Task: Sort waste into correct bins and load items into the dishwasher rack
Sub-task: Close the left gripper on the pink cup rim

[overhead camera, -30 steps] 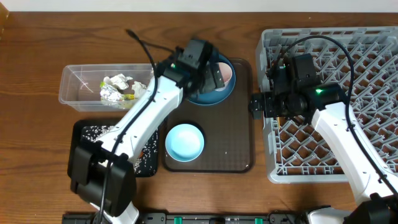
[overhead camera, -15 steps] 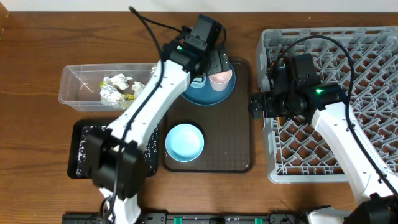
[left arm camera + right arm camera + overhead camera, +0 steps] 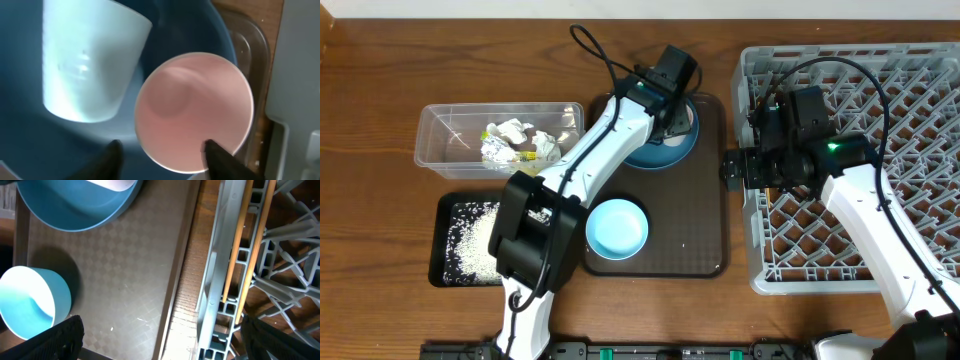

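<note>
Left claw point(image 3: 161, 150) hangs over the pink cup point(image 3: 192, 110). Its fingers point(image 3: 112, 157) are apart, one to either side of the cup's near rim, but whether they already press on it cannot be told. Right claw point(image 3: 161, 330) is spread wide and empty, over the seam between rack and tray.

Dishwasher rack point(image 3: 850, 250): sits on the right side of the counter point(image 3: 380, 90).

Brown serving tray point(image 3: 690, 230): lies just beside the rack's left edge.

Blue plate point(image 3: 658, 158): rests at the tray's far end.

Pink cup: stands upright, mouth up, on the right part of the plate, with the light blue cup point(image 3: 85, 65) close beside it.

Assessment: the cup appears light, rigid and smooth-walled. It is likely slippery under hard fingertips and liable to skate or tip on the plate.

Recommended hold: squarely across the body just below the rim, with moderate pressure. An off-centre pinch could squirt the cup toward its neighbour.
</note>
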